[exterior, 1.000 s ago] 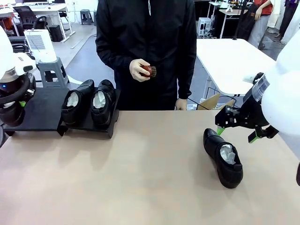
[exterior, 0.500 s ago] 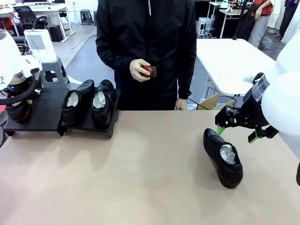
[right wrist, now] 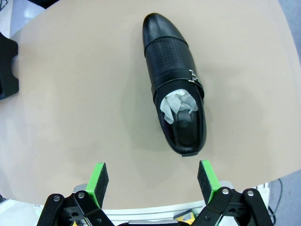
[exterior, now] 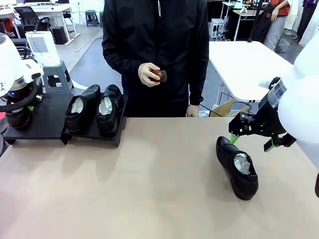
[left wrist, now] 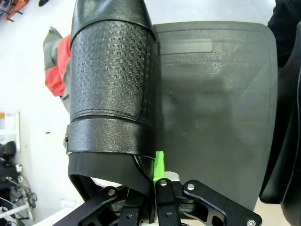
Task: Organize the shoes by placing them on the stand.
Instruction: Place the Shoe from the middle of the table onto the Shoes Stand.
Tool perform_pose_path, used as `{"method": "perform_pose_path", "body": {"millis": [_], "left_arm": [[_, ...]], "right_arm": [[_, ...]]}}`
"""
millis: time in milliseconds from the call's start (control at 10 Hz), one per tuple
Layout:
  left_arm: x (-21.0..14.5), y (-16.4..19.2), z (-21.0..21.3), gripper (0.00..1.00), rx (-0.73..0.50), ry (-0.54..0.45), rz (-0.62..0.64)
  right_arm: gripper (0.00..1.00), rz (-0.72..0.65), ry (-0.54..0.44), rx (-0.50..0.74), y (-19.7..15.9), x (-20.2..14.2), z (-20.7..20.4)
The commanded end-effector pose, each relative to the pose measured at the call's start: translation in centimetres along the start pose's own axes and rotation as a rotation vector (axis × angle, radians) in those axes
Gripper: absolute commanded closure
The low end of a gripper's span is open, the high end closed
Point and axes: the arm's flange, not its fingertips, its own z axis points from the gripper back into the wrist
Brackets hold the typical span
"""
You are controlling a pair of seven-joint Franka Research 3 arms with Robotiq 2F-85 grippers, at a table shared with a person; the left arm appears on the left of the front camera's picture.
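Note:
Two glossy black shoes [exterior: 79,112] [exterior: 109,110] stuffed with white paper sit side by side on the right half of the low black stand [exterior: 47,119]. My left gripper [exterior: 27,108] is shut on the collar of a third shoe [exterior: 19,118], held at the stand's left end; in the left wrist view that shoe [left wrist: 113,84] hangs toe-away beside the stand's bare top [left wrist: 216,103], one green pad [left wrist: 159,162] showing. The fourth shoe [exterior: 238,168] lies on the table at right. My right gripper [exterior: 251,132] hovers open behind its heel, shoe [right wrist: 174,80] ahead of the open fingers [right wrist: 99,181].
A person in a black jacket stands at the far table edge, one hand [exterior: 148,74] holding a small reddish-brown object. A white table [exterior: 249,64] stands behind at right. The stand's corner [right wrist: 7,66] shows at the right wrist view's left edge.
My left arm has moved slightly right and farther over the stand's left end with its shoe. The right arm, the other shoes and the person have not moved.

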Motion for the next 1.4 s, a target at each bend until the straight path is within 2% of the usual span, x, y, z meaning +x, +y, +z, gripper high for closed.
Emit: {"method": "perform_pose_path", "body": {"millis": [0,500,800,1100,1300], "left_arm": [[0.1,0.0,-0.4,0.97,0.015,0.007,0.000],[-0.2,0.8,-0.2,0.01,0.031,0.029,0.014],[-0.1,1.0,1.7,0.00,0.035,-0.007,0.017],[-0.9,1.5,3.3,0.00,-0.007,0.008,0.046],[0.1,1.3,2.0,0.00,0.012,-0.007,0.022]], "right_arm": [[0.00,0.015,0.002,0.005,-0.1,0.1,0.1],[0.00,0.015,0.002,0.005,-0.1,0.1,0.1],[0.00,0.015,0.002,0.005,-0.1,0.1,0.1],[0.00,0.015,0.002,0.005,-0.1,0.1,0.1],[0.00,0.015,0.002,0.005,-0.1,0.1,0.1]]}}
